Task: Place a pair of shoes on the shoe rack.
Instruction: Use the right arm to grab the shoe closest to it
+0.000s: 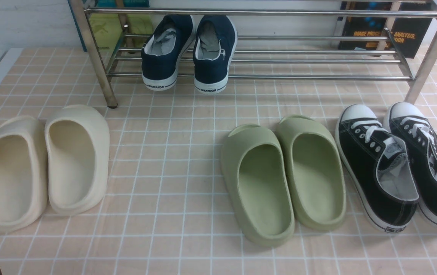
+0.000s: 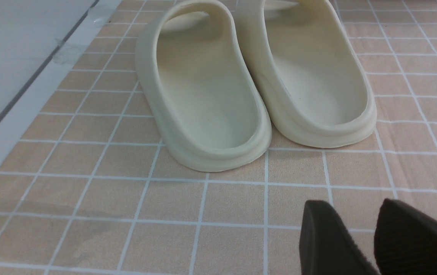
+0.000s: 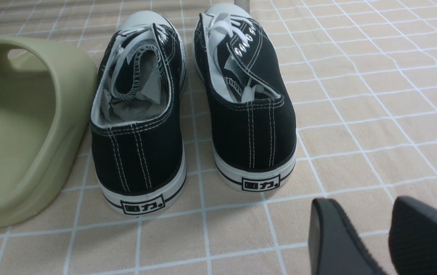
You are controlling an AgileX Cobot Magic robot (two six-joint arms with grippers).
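The right claw (image 3: 359, 206), parted and empty, is to be centred behind the black sneakers (image 3: 142, 149); both inner collars are best pinched together for transfer to the shoe rack (image 1: 298, 76).

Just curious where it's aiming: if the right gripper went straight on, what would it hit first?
Probably the tiled mat, just beside the nearer black sneaker; depth is hard to judge.

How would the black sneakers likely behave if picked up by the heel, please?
The sneakers are probably light: thin canvas. The heel collar may fold when pinched, though paper stuffing might stiffen it. The laces could dangle and snag.
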